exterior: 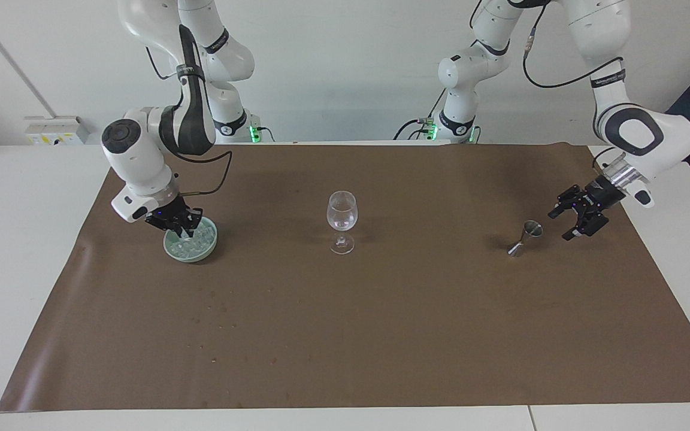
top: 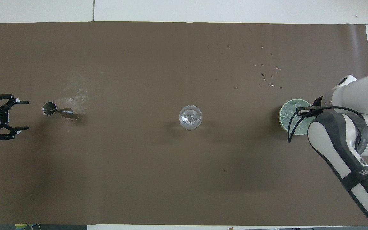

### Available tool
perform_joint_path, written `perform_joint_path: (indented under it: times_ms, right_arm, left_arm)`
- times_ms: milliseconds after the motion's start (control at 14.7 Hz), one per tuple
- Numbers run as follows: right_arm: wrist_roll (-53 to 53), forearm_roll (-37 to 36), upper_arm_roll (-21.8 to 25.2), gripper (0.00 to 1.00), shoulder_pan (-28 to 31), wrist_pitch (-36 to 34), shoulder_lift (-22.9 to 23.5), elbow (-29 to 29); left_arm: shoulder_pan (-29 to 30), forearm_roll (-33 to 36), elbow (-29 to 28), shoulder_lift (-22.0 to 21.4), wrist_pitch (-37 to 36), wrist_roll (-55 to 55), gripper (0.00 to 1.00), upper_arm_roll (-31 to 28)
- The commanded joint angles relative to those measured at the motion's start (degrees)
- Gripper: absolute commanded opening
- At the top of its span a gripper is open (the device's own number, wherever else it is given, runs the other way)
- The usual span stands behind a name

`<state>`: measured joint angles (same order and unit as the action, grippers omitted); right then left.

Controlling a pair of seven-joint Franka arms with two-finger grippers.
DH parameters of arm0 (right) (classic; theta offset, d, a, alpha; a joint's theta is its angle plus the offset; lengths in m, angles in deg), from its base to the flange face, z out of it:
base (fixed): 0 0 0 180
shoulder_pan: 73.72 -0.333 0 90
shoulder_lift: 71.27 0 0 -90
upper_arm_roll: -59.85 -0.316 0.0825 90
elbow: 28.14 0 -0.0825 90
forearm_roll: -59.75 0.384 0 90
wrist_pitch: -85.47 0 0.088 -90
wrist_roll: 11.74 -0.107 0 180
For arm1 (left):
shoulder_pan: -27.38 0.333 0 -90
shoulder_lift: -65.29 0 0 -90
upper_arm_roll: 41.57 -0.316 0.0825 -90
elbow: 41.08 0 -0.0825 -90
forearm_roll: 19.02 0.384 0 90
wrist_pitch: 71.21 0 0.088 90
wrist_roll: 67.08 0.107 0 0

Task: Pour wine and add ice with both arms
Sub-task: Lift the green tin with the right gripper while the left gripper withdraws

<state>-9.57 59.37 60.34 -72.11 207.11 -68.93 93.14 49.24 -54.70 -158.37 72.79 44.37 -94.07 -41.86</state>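
Right, facing view first. I see the right claw (exterior: pixel 182 226) lifting just above the shallow pale-green dish (exterior: pixel 202 249) of small clear ice cubes (exterior: pixel 196 241), fingertips pinched together. I judge it is closed on a cube, but I can't make one out between the tips. The clear stemmed wine glass (exterior: pixel 341 220) stands mid-tabletop on the brown mat (exterior: pixel 345 335). The left claw (exterior: pixel 580 211) hangs spread wide and empty beside the small steel double-cone jigger (exterior: pixel 524 237), not touching it.

Overhead view: the left claw (top: pixel 6 117) sits at the mat's edge, the jigger (top: pixel 56 109) well apart from it. The dish (top: pixel 283 118) is half covered by the right arm.

Step in hand: ice pickup. Next move, I reckon: keep lifting straight, carry over the glass (top: pixel 190 117), release low.
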Motion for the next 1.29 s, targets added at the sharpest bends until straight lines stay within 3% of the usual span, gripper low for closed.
perform_joint_path:
  times_ms: [0, 339, 543, 950, 1086, 1222]
  right_arm:
    - [-5.75, 0.47, -1.02, 0.01, -2.38, -7.63, 0.47, -8.40]
    - [-19.89, 3.90, -1.11, 0.01, -10.81, -16.69, 1.60, -21.67]
    - [-30.53, 3.72, -1.02, 0.01, -17.93, -16.18, 4.68, -28.80]
    - [-45.49, 1.97, -1.11, 0.05, -29.46, -13.98, 10.57, -35.58]
    - [-48.39, 1.61, -1.11, 0.05, -32.97, -10.65, 11.63, -35.06]
    - [-49.11, 1.52, -1.11, 0.05, -33.59, -11.78, 11.54, -34.62]
  left_arm:
    - [-1.82, 7.62, 10.29, 1.63, -7.01, -0.35, 1.00, -0.07]
    - [-8.40, 19.14, 19.45, 0.42, -13.17, 0.35, 1.00, 0.37]
    - [-14.99, 23.79, 18.33, -3.53, -13.54, 2.01, 1.00, 0.37]
    - [-22.56, 28.64, 17.09, -7.94, -15.99, 12.81, 1.00, 0.37]
    - [-23.62, 29.08, 18.67, -7.94, -17.05, 16.34, 1.00, 0.37]
    - [-23.71, 32.41, 22.61, -7.15, -20.02, 16.96, 1.00, 0.64]
